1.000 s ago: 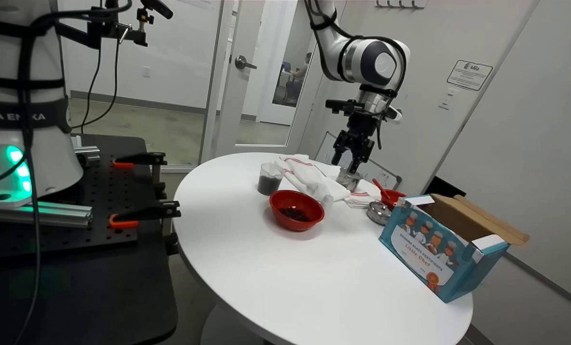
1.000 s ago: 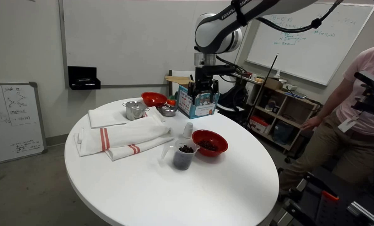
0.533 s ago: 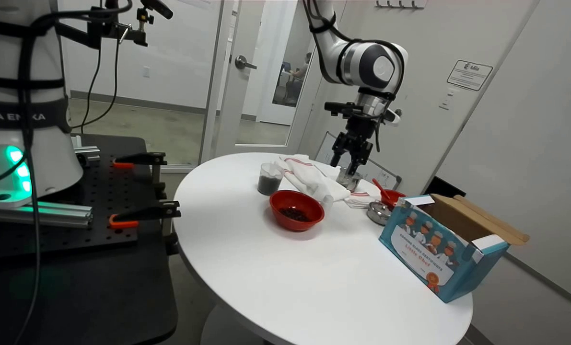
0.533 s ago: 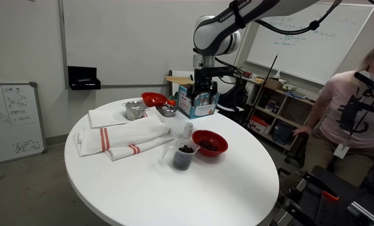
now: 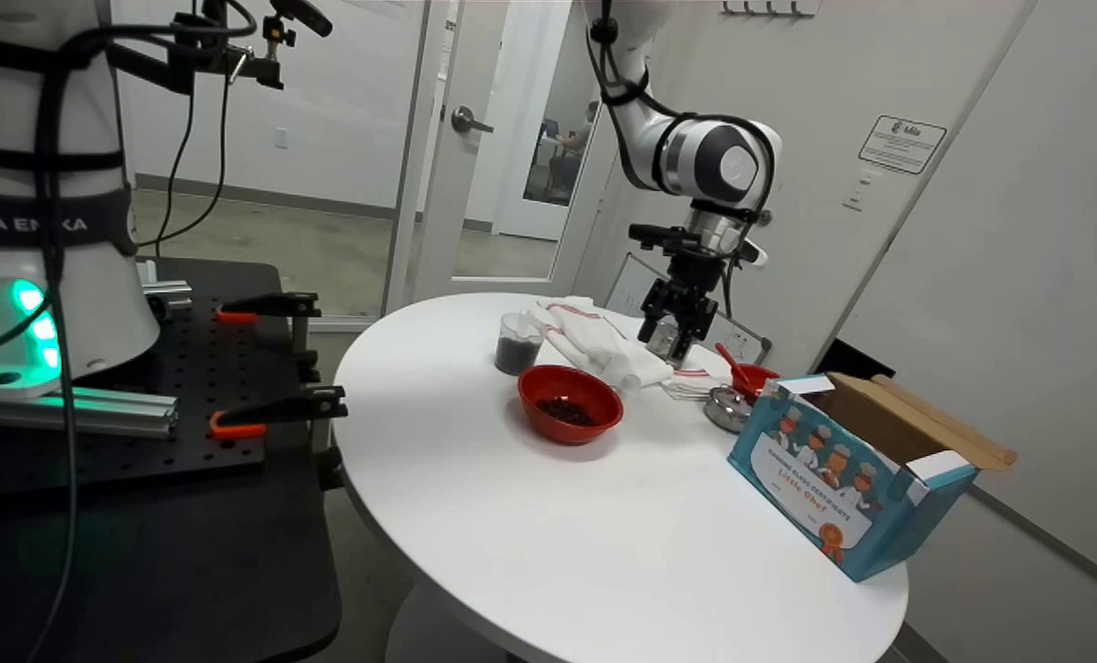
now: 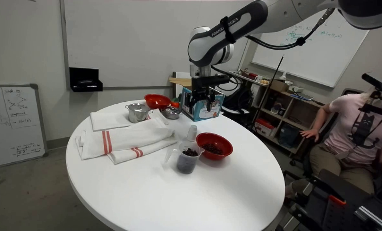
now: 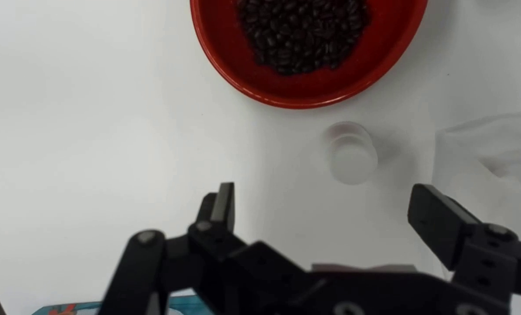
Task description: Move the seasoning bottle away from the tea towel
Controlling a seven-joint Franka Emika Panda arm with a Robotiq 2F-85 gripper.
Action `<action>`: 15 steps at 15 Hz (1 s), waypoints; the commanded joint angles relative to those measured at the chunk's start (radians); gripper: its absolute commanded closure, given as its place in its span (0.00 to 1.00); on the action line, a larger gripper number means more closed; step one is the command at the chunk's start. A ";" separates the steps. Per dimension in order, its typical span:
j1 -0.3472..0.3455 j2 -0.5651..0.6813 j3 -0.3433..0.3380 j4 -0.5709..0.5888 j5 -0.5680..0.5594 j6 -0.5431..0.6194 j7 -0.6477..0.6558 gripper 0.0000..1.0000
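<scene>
White, rounded arm [image 6: 199,45] with dark grey panels [image 6: 260,12]; I make out a dark cap [image 5: 714,164] ringing a white disc [image 5: 740,169]. Lettering [image 6: 217,31] shows FRANK and MIKA either side of a black strap [image 6: 228,30]. Thick black cable [image 6: 274,47] runs outside, knot-like black lump [image 6: 301,41] partway along. Silver collar [image 6: 200,71] below that, then black gripper [image 7: 323,199]: blocky fingers [image 7: 437,221], a grey pad [image 7: 222,205], round grey screw heads [image 7: 146,236]. Base [image 5: 97,304] is white too: dark lettered band [image 5: 97,221], green lights [image 5: 43,327], black cables [image 5: 48,184] strapped on.
</scene>
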 commanded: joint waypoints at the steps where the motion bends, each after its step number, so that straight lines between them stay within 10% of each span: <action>1: 0.010 0.113 -0.022 0.164 0.015 -0.094 -0.007 0.00; 15: -0.012 0.302 -0.002 0.426 0.055 -0.298 -0.031 0.00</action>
